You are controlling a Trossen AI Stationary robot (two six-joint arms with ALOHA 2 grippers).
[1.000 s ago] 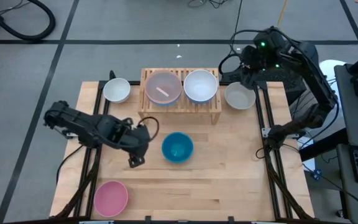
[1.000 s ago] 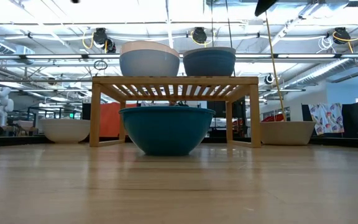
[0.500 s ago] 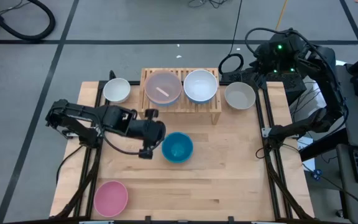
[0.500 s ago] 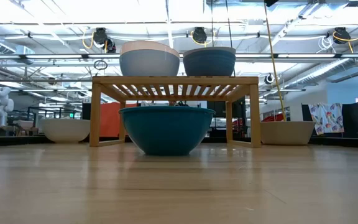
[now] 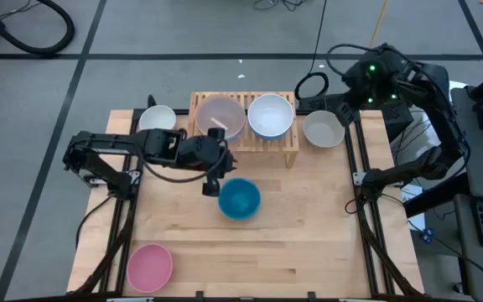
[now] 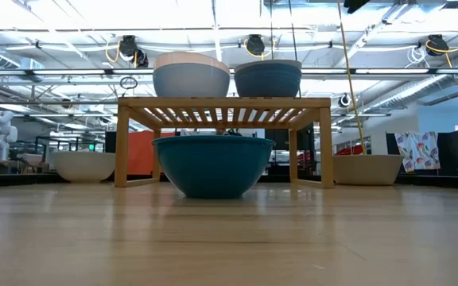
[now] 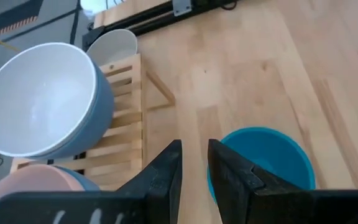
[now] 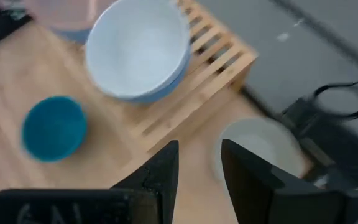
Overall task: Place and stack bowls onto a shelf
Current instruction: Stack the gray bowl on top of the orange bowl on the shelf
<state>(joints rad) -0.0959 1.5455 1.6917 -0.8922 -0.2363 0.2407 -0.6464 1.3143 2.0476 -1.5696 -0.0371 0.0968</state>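
Nearest you, one pink bowl (image 5: 149,266) sits at the table's front left corner, well apart from everything else. Mid-table, your left gripper (image 5: 211,183) hangs just beside the single teal bowl (image 5: 240,199), fingers a narrow gap apart and holding nothing. That bowl looks like light, stiff, smooth plastic that could skate on the wood, so you would do best to pinch its thin rim on the side nearest the gripper, one finger inside the wall and one outside.

Behind it, the shelf (image 5: 288,151) carries two: a peach bowl (image 5: 219,117) and a light blue bowl (image 5: 271,115), side by side. One white bowl (image 5: 157,122) stands at its left end, another white bowl (image 5: 323,129) at its right.

Farthest back, your right gripper (image 8: 196,163) moves above the table's far right corner, fingers parted and empty. That makes six bowls you can count.
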